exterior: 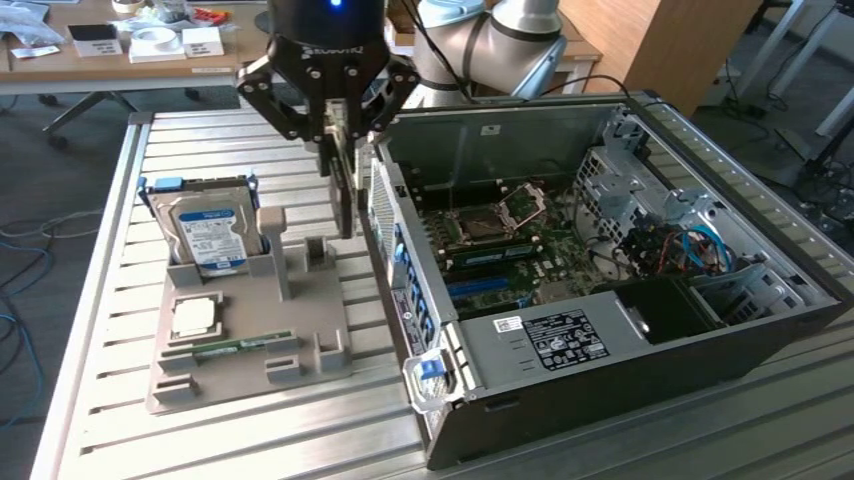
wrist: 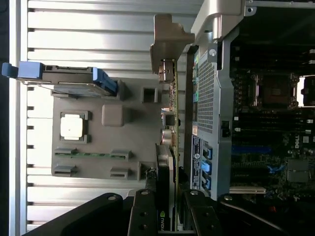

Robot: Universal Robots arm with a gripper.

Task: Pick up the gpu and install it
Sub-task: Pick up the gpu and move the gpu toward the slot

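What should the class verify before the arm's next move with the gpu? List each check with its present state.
1. Gripper closed on the gpu: ok.
2. Gpu hangs upright, on edge: ok.
3. Gpu lifted clear of the grey holder: ok.
4. Computer case side open, motherboard exposed: ok.
5. Hard drive stands in the holder, apart from the gpu: ok.
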